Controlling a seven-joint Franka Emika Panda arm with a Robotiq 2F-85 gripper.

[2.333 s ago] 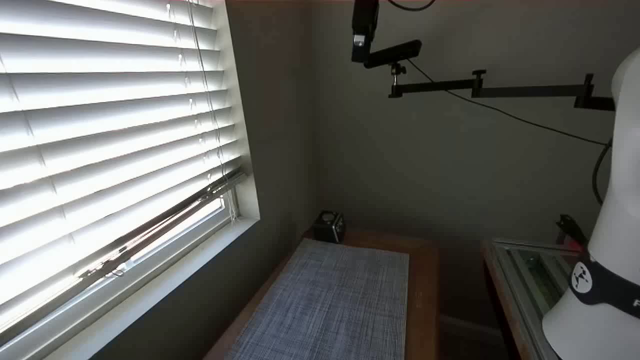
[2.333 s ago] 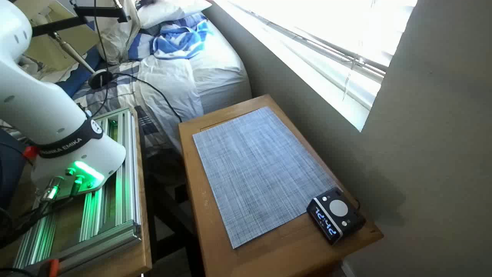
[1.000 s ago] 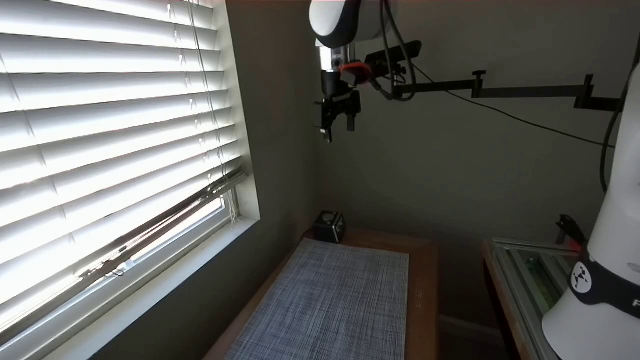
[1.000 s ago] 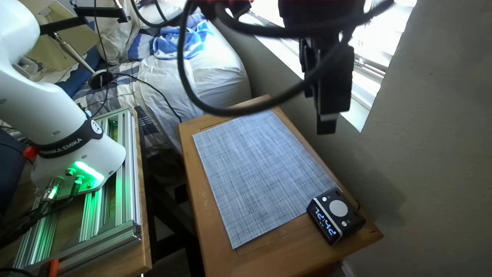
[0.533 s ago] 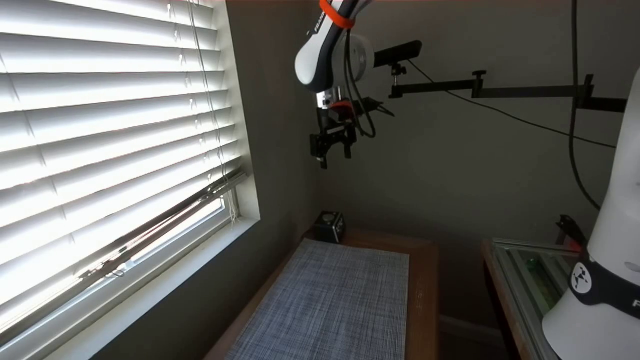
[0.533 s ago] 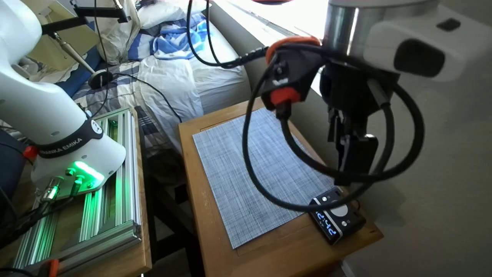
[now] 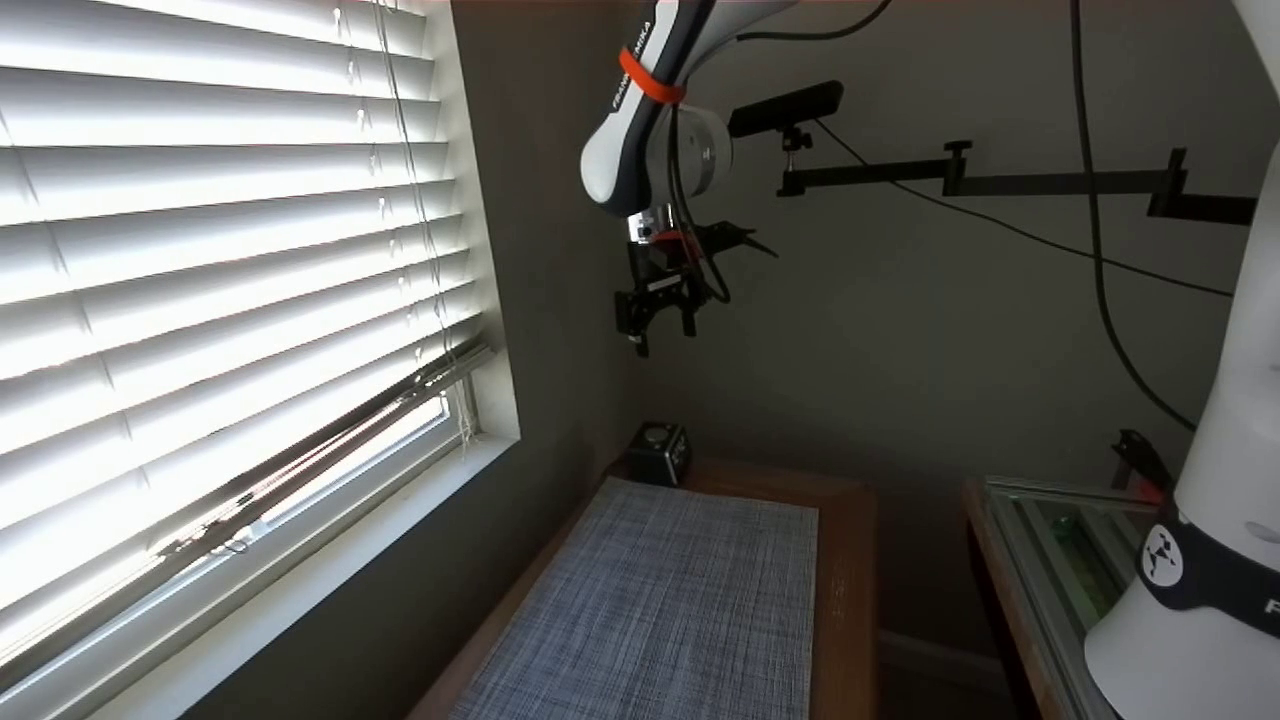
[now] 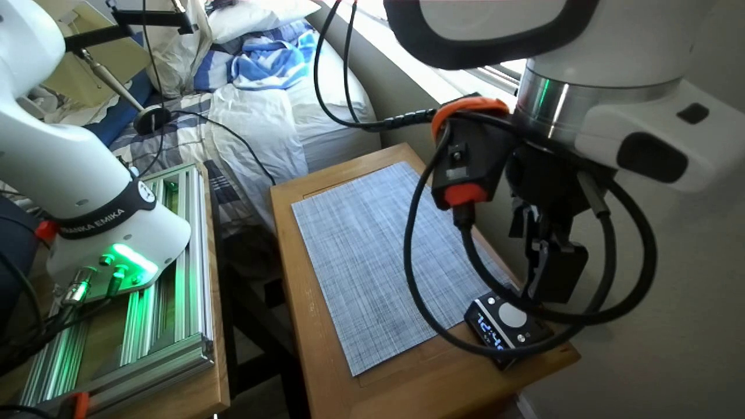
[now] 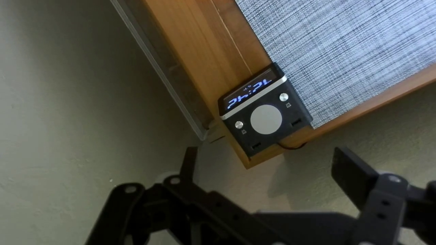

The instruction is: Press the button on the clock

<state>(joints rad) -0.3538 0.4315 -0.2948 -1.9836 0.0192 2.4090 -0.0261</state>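
The clock is a small dark box with a lit blue display. Its top has a large round light-grey button and two small silver buttons. It stands on the wooden table's corner, touching or very near the woven mat; it also shows in both exterior views. My gripper is open, with nothing between its fingers. In an exterior view the gripper hangs above the clock, fingers down, clearly apart from it. In an exterior view the gripper and its cable partly cover the clock.
The grey woven mat lies on the wooden table. Walls and a window with blinds are close beside the table. A looped black cable hangs from the wrist. A camera arm is mounted behind.
The arm has come down into view from above. The gripper has lowered over the clock, more slowly in the last half second. The clock and mat have not moved.
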